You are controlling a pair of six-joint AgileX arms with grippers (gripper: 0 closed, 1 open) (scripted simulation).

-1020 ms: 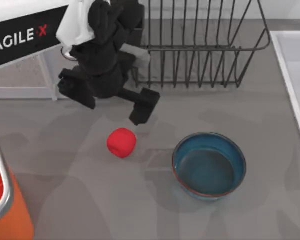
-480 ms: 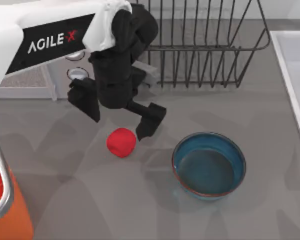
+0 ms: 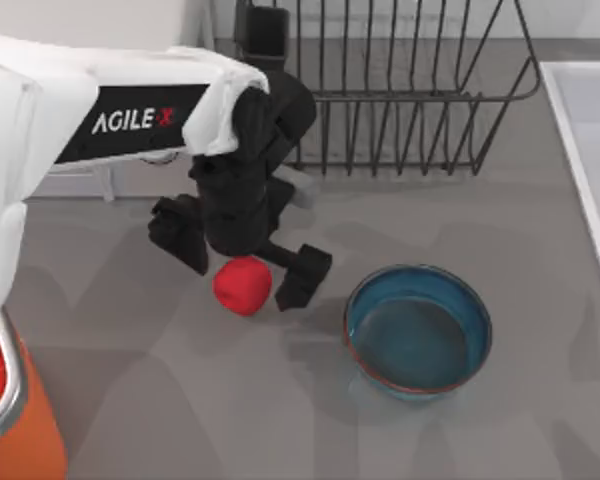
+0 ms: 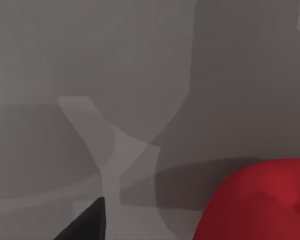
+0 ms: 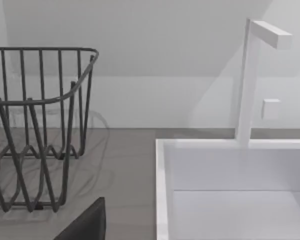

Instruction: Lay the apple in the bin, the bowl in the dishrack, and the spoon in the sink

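The left gripper (image 3: 242, 268) hides the apple's (image 3: 242, 288) top; the bin (image 3: 20, 440) is cut off

Grey table (image 3: 540, 420), smooth and matte, crossed by soft shadows. Resting directly on it: a red apple (image 3: 242, 285) near the middle, a blue bowl (image 3: 418, 331) to its right and apart from it, a black wire dishrack (image 3: 400, 90) along the far edge. Also an orange bin (image 3: 10, 420) at the near left corner and a white sink (image 3: 590, 130) at the right edge.

It is a make-believe kitchen: a grey counter (image 3: 540, 300) holds a black wire dishrack (image 3: 400, 90), and a white sink (image 5: 230, 190) with a tap (image 5: 255, 75).
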